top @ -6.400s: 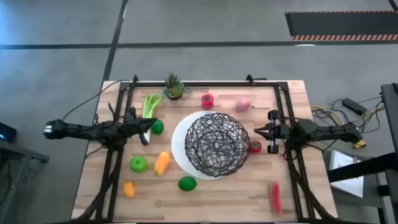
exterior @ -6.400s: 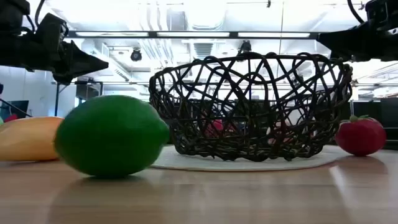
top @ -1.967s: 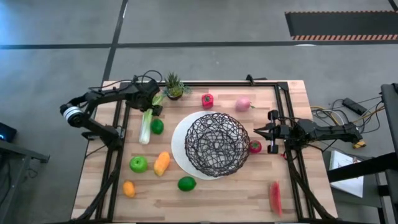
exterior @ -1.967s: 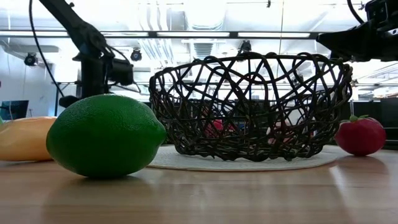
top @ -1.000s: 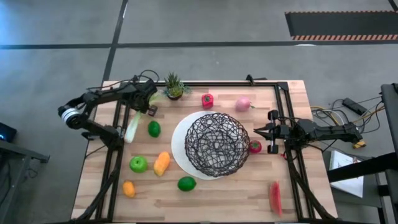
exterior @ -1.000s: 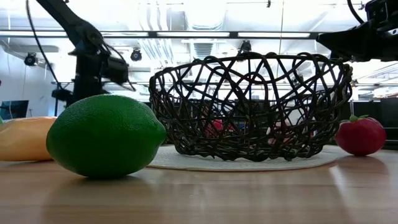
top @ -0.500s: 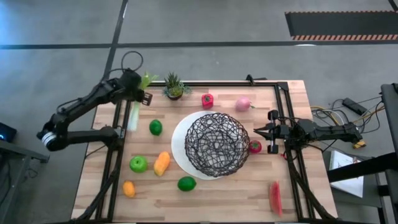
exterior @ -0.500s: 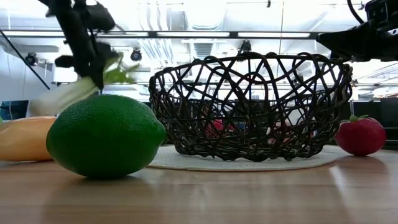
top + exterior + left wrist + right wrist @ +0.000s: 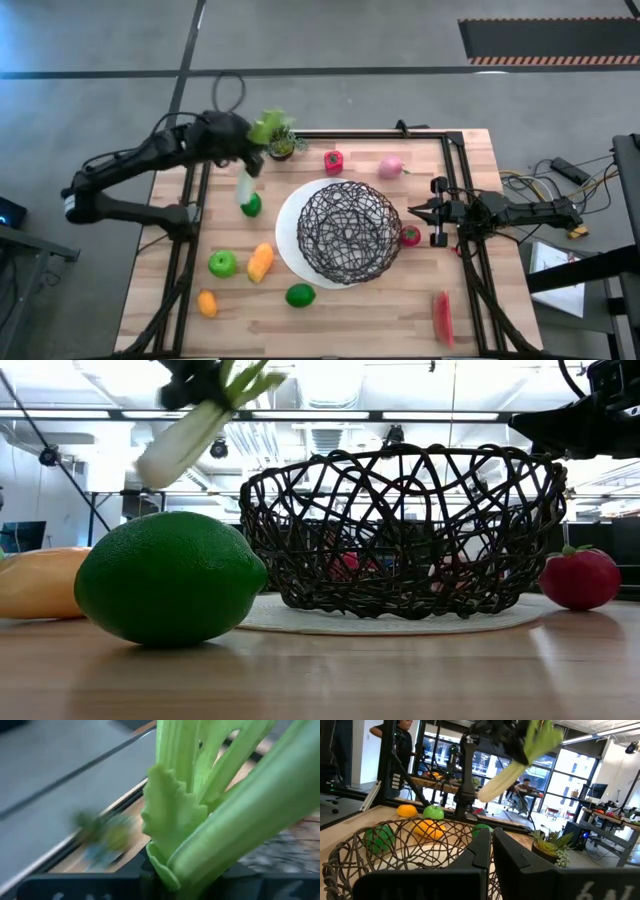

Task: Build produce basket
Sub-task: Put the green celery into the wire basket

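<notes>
I see my left end effector (image 9: 243, 140) clamped on the one celery stalk (image 9: 252, 160), raised above the desk (image 9: 380, 300) beside the basket (image 9: 348, 232). My right end effector (image 9: 414, 212), pinched together, hangs by the basket's other side.

Green celery stalk (image 9: 252, 160), black criss-cross wire basket (image 9: 349, 232), white base.

Open-plan lab: desks (image 9: 445, 782), ceiling lights (image 9: 440, 416)

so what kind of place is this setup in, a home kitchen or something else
Not a kitchen: most likely a robotics lab or open workshop. The right wrist view shows tall glass windows, workbenches and people at desks behind the pale wooden table; the high view shows a bare grey concrete floor with striped hazard marking.
</notes>
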Controlling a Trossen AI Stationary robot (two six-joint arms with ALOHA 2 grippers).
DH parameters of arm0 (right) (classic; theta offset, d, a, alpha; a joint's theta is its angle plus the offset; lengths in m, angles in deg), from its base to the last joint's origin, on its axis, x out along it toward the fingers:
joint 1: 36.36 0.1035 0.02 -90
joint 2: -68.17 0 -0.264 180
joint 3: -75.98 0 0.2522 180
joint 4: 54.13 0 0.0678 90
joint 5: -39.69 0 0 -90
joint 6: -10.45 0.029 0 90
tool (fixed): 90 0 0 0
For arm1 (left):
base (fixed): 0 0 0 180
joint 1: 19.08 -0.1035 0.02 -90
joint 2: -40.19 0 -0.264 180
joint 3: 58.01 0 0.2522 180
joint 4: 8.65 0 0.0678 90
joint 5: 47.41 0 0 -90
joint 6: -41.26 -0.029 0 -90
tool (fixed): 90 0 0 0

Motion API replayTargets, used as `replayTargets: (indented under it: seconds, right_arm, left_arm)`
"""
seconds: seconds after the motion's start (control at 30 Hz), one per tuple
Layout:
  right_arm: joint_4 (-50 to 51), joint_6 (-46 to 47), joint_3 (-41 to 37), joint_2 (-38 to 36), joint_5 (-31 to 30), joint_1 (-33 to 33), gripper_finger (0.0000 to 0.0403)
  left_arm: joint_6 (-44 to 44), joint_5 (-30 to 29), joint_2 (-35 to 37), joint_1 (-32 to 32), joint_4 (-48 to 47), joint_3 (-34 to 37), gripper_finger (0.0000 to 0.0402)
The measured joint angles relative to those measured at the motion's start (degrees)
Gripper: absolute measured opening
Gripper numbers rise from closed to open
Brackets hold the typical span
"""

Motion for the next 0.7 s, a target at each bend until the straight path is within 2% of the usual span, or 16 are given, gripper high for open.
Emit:
replayTargets:
  seconds: [0.13,0.27,0.5,0.7]
  right_arm:
    - [0.00,0.00,0.00,0.00,-0.01,0.02,0.0011]
    - [0.00,0.00,0.00,0.02,-0.02,0.02,0.0011]
    - [0.00,0.00,0.00,0.01,-0.01,0.01,0.0011]
    - [0.00,0.00,0.00,0.02,0.00,0.00,0.0011]
  left_arm:
    - [-7.13,0.12,-7.49,11.28,10.81,-2.68,0.0050]
    - [-12.04,0.23,-17.23,17.80,17.23,-6.44,0.0049]
    - [-15.10,0.13,-34.19,20.13,17.18,-18.25,0.0049]
    - [-14.97,-0.02,-45.36,19.93,11.85,-30.61,0.0049]
